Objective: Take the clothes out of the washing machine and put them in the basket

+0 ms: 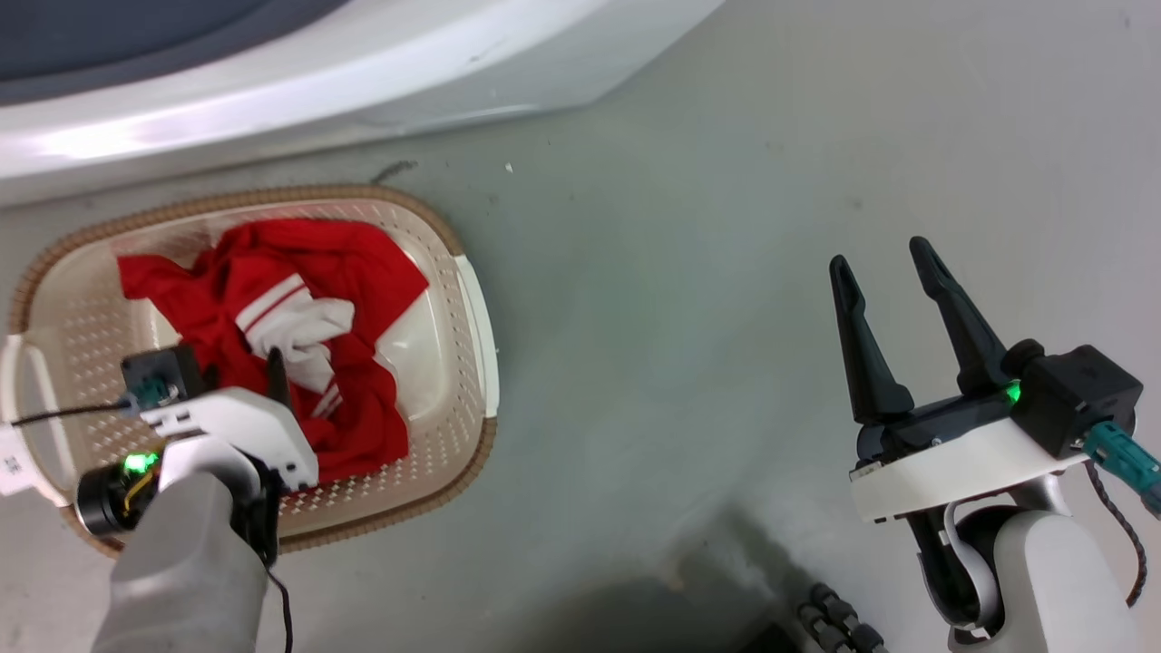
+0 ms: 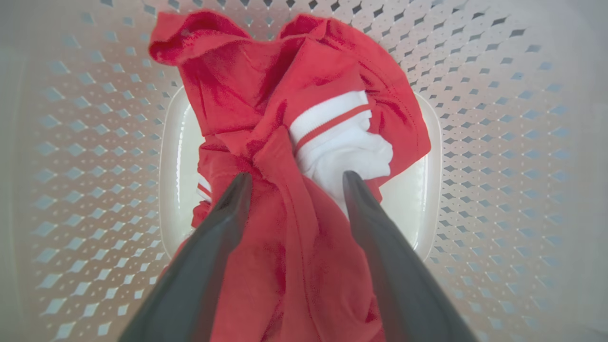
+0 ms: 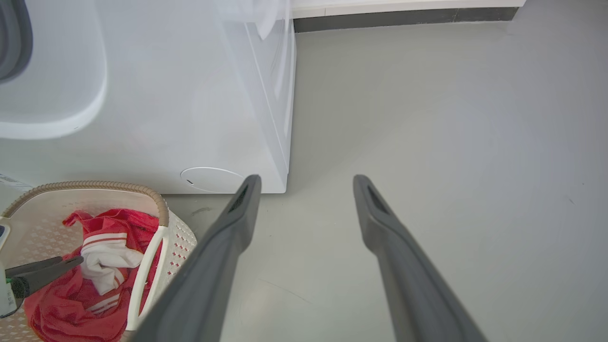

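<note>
Red fabric: the clothes (image 1: pixel 363 263) lie crumpled inside the basket (image 1: pixel 82 317), with the red body spread over the bottom and the white part and striped band bunched on top near the middle.
Basket: upright on the floor (image 1: pixel 680 317), just in front of the washing machine (image 3: pixel 190 95). No cloth hangs over the brown rim.
Left gripper (image 2: pixel 297 175): down inside the basket, fingers spread wide with a fold of red cloth lying between them. They straddle it rather than nip it, so I judge the garment released, not held.
Right gripper (image 1: pixel 880 254): over bare floor, well apart from the basket, fingers spread and carrying nothing.
Done: the garment is out of the machine and resting in the basket — for this piece the main work looks finished.
Remaining: the left arm has to lift clear of the basket without dragging the cloth along. The fold between the fingers could catch on a tip and ride up with it.
Unknown: the inside of the drum is out of sight from these angles, so I cannot tell whether more laundry waits there.
Progress: close to the end if this is the sole garment — otherwise another reach into the machine would be needed.
</note>
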